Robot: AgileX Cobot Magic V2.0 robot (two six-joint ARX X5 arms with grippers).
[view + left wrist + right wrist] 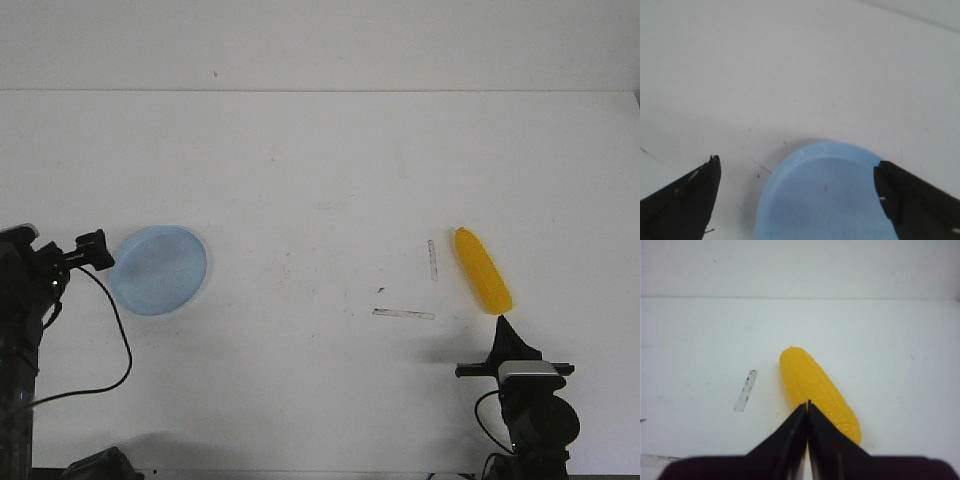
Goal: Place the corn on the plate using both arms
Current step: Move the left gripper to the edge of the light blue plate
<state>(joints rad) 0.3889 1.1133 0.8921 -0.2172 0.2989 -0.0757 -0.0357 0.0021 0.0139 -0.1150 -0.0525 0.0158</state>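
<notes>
The yellow-orange corn (482, 270) lies flat on the white table at the right, its tapered end pointing away from me. My right gripper (500, 323) is shut and empty, its tip just short of the corn's near end. In the right wrist view the closed tips (807, 403) overlap the corn (812, 382). The pale blue plate (160, 270) sits at the left and holds nothing. My left gripper (97, 250) is at the plate's left edge. In the left wrist view it (797, 165) is wide open, fingers (685, 200) spread over the plate (825, 200).
Two clear tape strips (433, 260) (403, 314) are stuck to the table left of the corn; both show in the right wrist view (745, 390). A black cable (115, 330) loops from the left arm in front of the plate. The table's far edge (320, 91) meets the wall.
</notes>
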